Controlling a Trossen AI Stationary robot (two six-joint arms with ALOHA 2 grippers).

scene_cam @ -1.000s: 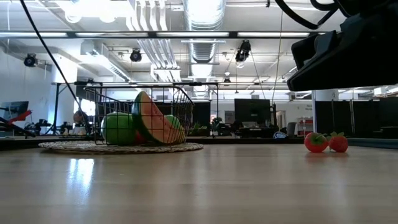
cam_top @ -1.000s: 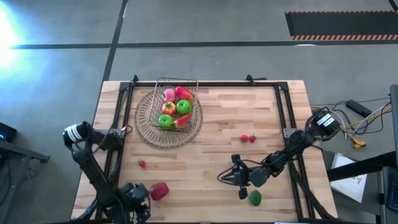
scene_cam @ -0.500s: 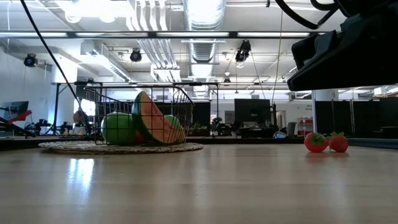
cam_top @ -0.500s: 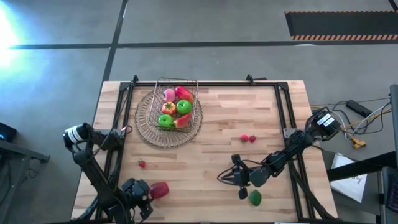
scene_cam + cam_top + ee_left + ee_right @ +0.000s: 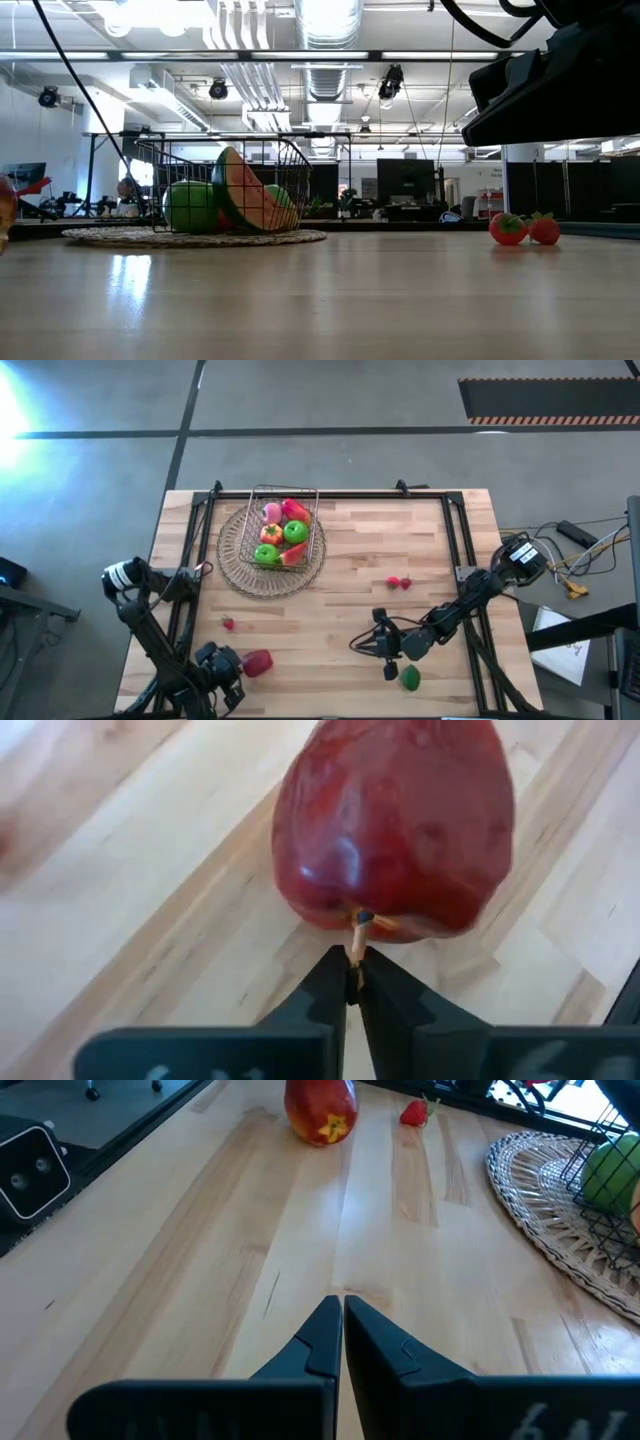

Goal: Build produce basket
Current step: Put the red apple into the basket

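Note:
The wire basket (image 5: 283,525) stands on a round woven mat (image 5: 240,565) at the far left and holds green apples, a pink peach, an orange tomato and a watermelon slice (image 5: 245,192). A red apple (image 5: 258,662) lies on its side near the front left edge. My left gripper (image 5: 240,663) is right beside it on its left, shut on its stem. My right gripper (image 5: 368,644) hovers shut at the front right, pointing left. A green fruit (image 5: 410,678) lies just near of it. Loose berries (image 5: 400,582) and another berry (image 5: 229,624) rest on the table. My left gripper pinches the red apple's thin stem (image 5: 356,935) between its two fingertips (image 5: 330,975), at their very ends. The fingers slant down at it from the table's left. The apple (image 5: 392,820) lies on its side on the table, stem end toward the fingers.
Black frame rails (image 5: 458,535) run along the table's left, right and far sides. Bare wood spreads between the basket and my right gripper (image 5: 342,1308). The right arm (image 5: 570,70) looms dark at the low view's upper right.
My left gripper has tipped and edged a little toward the far edge beside the red apple. The apple has shifted slightly the same way, and a red edge now shows at the low view's left border.

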